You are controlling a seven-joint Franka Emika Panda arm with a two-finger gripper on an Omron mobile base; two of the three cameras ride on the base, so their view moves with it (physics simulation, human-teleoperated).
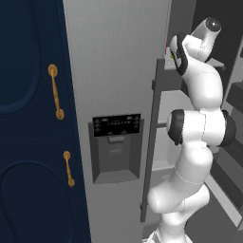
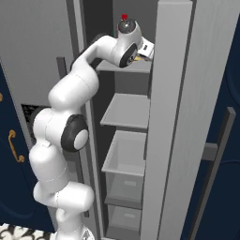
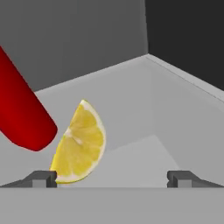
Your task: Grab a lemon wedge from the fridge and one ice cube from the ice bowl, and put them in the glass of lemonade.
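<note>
A bright yellow lemon wedge [image 3: 81,146] lies on a grey shelf inside the fridge [image 1: 114,71], right in front of my hand. My gripper [image 3: 113,177] is open, its two dark fingertips spread wide. The wedge sits just beyond the left fingertip [image 3: 41,178], in the left part of the gap between the fingers. Seen from the right base view, my hand [image 2: 140,49] reaches onto the top shelf [image 2: 123,65] of the open fridge compartment.
A tall red bottle [image 3: 19,113] leans on the shelf left of the wedge. The open fridge door [image 2: 171,117] stands close on the right of my arm. Lower shelves and drawers [image 2: 126,159] sit below. Navy cabinets with gold handles [image 1: 56,92] flank the fridge.
</note>
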